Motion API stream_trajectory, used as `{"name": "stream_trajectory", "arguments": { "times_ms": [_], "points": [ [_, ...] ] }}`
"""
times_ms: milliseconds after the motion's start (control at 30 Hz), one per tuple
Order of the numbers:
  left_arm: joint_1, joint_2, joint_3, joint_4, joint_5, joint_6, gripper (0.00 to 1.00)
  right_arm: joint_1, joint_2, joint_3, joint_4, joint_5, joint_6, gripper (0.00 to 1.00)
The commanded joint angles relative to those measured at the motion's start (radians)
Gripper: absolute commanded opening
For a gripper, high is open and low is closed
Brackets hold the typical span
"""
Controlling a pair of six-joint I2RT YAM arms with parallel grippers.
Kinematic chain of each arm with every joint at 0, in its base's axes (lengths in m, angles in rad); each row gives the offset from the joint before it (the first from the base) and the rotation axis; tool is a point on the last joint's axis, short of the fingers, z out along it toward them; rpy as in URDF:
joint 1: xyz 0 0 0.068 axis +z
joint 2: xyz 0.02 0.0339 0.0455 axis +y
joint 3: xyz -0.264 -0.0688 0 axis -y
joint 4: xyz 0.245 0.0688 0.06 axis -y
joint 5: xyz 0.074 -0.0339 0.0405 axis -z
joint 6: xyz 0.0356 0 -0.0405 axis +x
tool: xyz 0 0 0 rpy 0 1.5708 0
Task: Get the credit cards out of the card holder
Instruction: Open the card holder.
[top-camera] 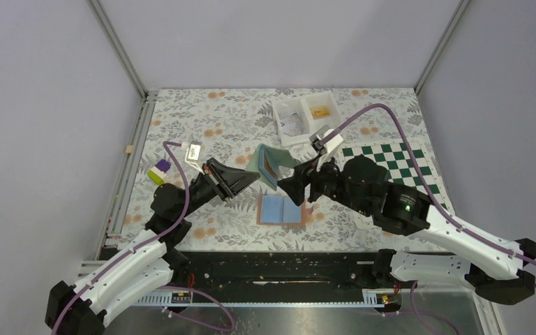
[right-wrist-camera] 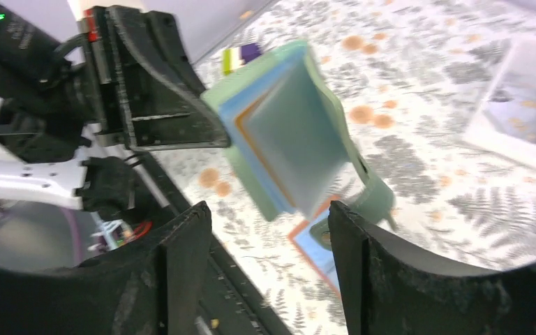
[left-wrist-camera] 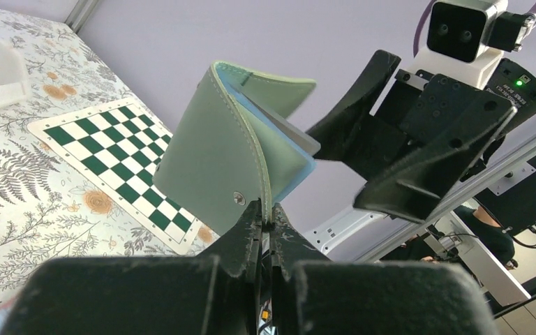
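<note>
I see my right gripper (right-wrist-camera: 266, 213) with its fingers spread apart, nothing pinched. Just past the tips the card holder (right-wrist-camera: 286, 139) hangs tilted in the air, green cover, blue inner leaves fanned. The left gripper (right-wrist-camera: 202, 122) clamps its upper-left edge. On the floral table (right-wrist-camera: 426, 174) lies a blue, orange-edged panel (right-wrist-camera: 314, 244). Purple and lime cards (right-wrist-camera: 241, 56) sit far back, a white tray (right-wrist-camera: 516, 118) at right. Blurry.

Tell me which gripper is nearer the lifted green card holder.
Left. The left gripper is shut on the card holder at its bottom edge, holding it up; the right gripper is open just in front of its pages.
</note>
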Motion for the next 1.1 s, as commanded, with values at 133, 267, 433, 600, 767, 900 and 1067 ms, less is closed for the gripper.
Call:
{"name": "stream_trajectory", "arguments": {
  "times_ms": [133, 267, 433, 600, 767, 900, 1067],
  "points": [
    [0.005, -0.012, 0.000, 0.082, 0.024, -0.023, 0.00, 0.004, -0.124, -0.043, 0.031, -0.021, -0.276, 0.75],
    [0.005, -0.011, 0.001, 0.090, 0.050, -0.039, 0.00, 0.004, -0.139, -0.047, 0.027, -0.026, -0.349, 0.74],
    [0.005, -0.025, 0.009, 0.032, 0.044, -0.028, 0.00, 0.004, -0.144, 0.011, 0.052, -0.219, -0.224, 0.62],
    [0.005, -0.032, 0.034, -0.041, 0.023, -0.014, 0.00, 0.005, -0.084, -0.009, 0.204, -0.358, -0.025, 0.56],
    [0.005, -0.021, 0.045, -0.063, 0.023, -0.027, 0.00, 0.005, 0.026, 0.014, 0.257, -0.213, 0.236, 0.48],
    [0.005, -0.028, 0.054, -0.095, 0.015, -0.027, 0.00, 0.004, 0.094, 0.030, 0.263, -0.186, 0.310, 0.44],
    [0.005, -0.039, 0.061, -0.128, 0.017, -0.018, 0.00, 0.004, 0.113, 0.041, 0.209, -0.072, 0.285, 0.44]
  ]
}}
